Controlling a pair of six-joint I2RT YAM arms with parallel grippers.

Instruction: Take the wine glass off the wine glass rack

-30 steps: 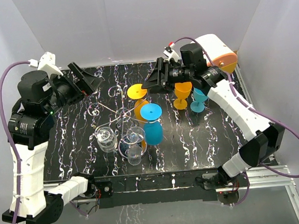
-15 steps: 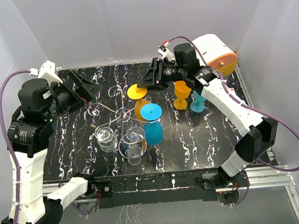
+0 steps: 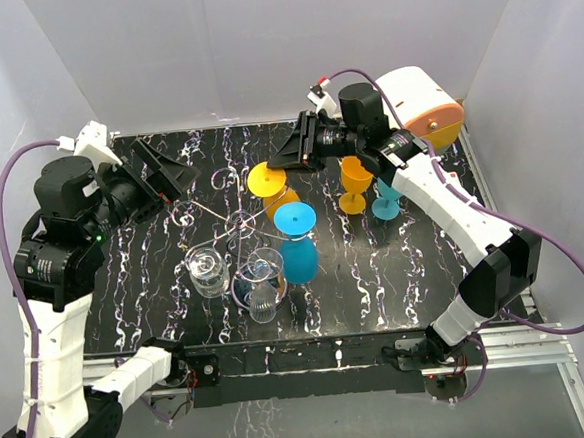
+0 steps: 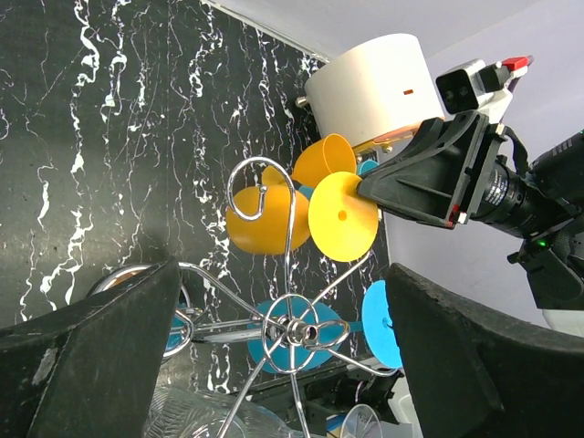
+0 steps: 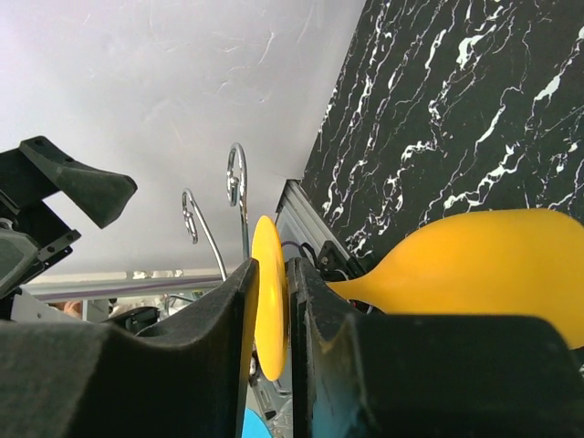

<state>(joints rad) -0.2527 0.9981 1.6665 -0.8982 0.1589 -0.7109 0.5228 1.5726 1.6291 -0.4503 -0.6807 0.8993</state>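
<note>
Six wine glasses point(image 3: 297, 241), one rack point(image 3: 240, 223). Right gripper point(image 3: 290, 159) stretched to upper centre, pinching yellow glass point(image 3: 266, 179) foot; left gripper point(image 3: 181, 179) gapes.

Stands tall on the left arm point(image 3: 54, 326), elbow high, wrist pitched forward and down. Holds the left gripper point(image 3: 173, 172) spread wide, fingers point(image 4: 91, 356) far apart. Stretches the right arm point(image 3: 452, 208) up and across toward the left one, wrist rolled sideways. Pinches the right gripper point(image 3: 280, 163) tight on the foot of the wine glass point(image 3: 264, 181), edge-on between the fingertips, one pad on each face.
</note>
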